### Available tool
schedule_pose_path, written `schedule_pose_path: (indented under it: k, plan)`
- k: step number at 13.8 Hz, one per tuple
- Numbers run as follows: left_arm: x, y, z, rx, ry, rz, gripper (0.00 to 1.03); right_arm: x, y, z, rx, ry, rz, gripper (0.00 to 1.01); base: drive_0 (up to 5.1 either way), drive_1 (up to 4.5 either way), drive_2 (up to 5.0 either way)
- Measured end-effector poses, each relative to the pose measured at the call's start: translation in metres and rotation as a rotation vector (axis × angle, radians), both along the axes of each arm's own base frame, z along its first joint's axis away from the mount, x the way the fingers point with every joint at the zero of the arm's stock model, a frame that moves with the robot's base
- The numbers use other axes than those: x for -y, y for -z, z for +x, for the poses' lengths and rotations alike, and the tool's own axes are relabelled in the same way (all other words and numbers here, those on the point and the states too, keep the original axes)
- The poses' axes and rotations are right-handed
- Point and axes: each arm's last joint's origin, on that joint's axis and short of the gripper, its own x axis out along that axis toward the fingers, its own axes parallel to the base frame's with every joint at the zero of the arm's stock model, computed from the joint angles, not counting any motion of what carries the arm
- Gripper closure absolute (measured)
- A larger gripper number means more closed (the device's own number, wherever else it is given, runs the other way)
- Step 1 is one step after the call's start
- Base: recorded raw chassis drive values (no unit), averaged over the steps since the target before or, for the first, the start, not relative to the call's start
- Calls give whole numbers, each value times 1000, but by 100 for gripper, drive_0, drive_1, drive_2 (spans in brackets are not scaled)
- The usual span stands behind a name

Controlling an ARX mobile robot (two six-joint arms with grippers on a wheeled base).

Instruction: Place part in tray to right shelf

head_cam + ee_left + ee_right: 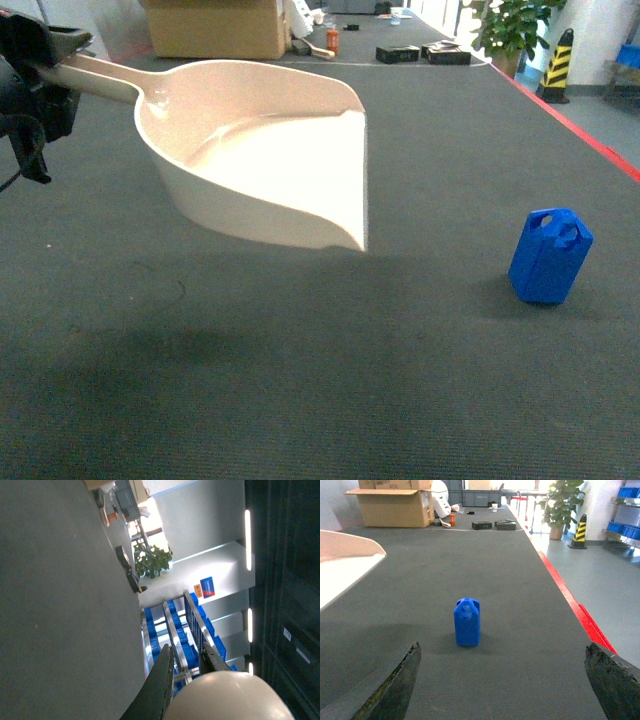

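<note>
The part (467,622) is standing upright on the desk (520,580), dead ahead of the wide-open right pincer (502,680), while the left pincer (40,60) is holding the tray (270,165) aloft by its handle.

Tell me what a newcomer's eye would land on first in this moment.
First the big cream tray, held above the dark table on the left by the left gripper clamped on its handle, casting a wide shadow below. Next the small bright-blue part, standing upright and alone on the table at the right. In the right wrist view it sits dead centre between the right gripper's wide-open fingers, not yet touched.
</note>
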Motion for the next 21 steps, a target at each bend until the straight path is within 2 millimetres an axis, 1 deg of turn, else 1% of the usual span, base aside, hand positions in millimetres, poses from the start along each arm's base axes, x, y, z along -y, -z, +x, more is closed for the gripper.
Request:
schedule_pose_path:
  k: [1, 4, 5, 8, 10, 14, 19, 20, 21]
  plan:
    - [9, 8, -3, -32, 28, -3, 90, 0, 0, 0, 0, 0, 0, 3, 0, 0, 0]
    - [29, 49, -3, -175, 80, -81, 90, 0, 0, 0, 0, 0, 0, 3, 0, 0, 0]
    - [35, 56, -6, -209, 105, -112, 90, 0, 0, 0, 0, 0, 0, 3, 0, 0, 0]
    - [59, 65, -18, -272, 194, -181, 90, 0, 0, 0, 0, 0, 0, 3, 0, 0, 0]
    - [71, 66, -26, -298, 245, -199, 90, 0, 0, 0, 0, 0, 0, 3, 0, 0, 0]
    - [73, 43, -33, -239, 306, -198, 90, 0, 0, 0, 0, 0, 0, 3, 0, 0, 0]
    - [73, 43, -33, -242, 307, -197, 90, 0, 0, 0, 0, 0, 0, 3, 0, 0, 0]
    - [73, 43, -33, -243, 307, -197, 90, 0, 2, 0, -104, 69, 6, 3, 0, 0, 0]
    - [73, 43, -33, -243, 306, -197, 90, 4, 1, 11, -209, 214, -11, 3, 0, 0, 0]
